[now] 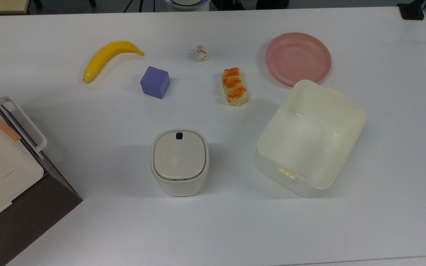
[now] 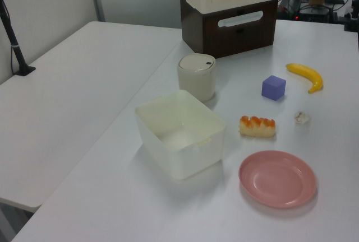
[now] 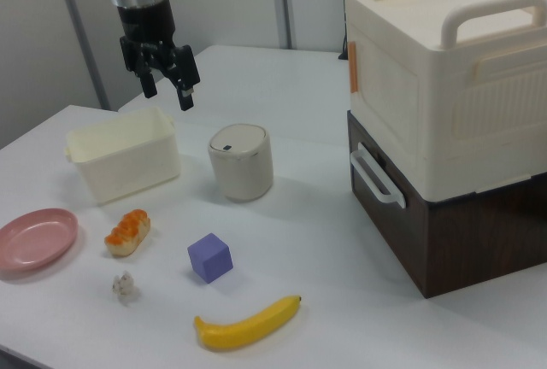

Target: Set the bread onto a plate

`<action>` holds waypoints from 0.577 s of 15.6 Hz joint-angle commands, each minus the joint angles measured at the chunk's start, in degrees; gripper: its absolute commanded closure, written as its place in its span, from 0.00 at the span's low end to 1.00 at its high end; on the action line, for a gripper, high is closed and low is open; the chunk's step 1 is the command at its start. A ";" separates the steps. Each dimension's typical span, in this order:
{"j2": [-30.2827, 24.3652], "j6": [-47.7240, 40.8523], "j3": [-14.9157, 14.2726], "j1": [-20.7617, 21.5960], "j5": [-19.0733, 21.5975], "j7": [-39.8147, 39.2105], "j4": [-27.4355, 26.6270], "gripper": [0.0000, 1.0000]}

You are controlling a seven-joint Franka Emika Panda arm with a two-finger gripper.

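The bread (image 1: pixel 234 85) is a small braided bun with orange-brown bumps, lying flat on the white table near the middle of the top view. It also appears in the left view (image 2: pixel 257 126) and the right view (image 3: pixel 128 231). The pink round plate (image 1: pixel 298 58) sits bare a short way to the bun's right in the top view, and shows too in the left view (image 2: pixel 277 178) and the right view (image 3: pixel 34 238). My gripper (image 3: pixel 168 94) hangs high over the cream tub in the right view, far from the bun, open and holding nothing.
A cream rectangular tub (image 1: pixel 283 173) stands just below the plate in the top view. A lidded cream canister (image 1: pixel 179 160), a purple cube (image 1: pixel 155 82), a banana (image 1: pixel 107 57) and a small whitish lump (image 1: pixel 201 53) lie around the bun. A tall stacked box (image 3: pixel 444 113) occupies one table corner.
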 commanded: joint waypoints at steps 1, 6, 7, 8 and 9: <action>-0.82 -2.13 -0.64 1.64 -1.72 -0.78 -0.97 0.00; -0.99 -2.22 -0.64 2.34 -1.81 -0.95 -2.19 0.00; -1.08 -2.13 -0.64 2.43 -1.81 -1.74 -3.16 0.00; -0.90 -1.78 -0.64 3.13 -1.90 -2.27 -3.86 0.00; -0.82 -1.52 -0.64 3.83 -1.99 -2.27 -4.57 0.00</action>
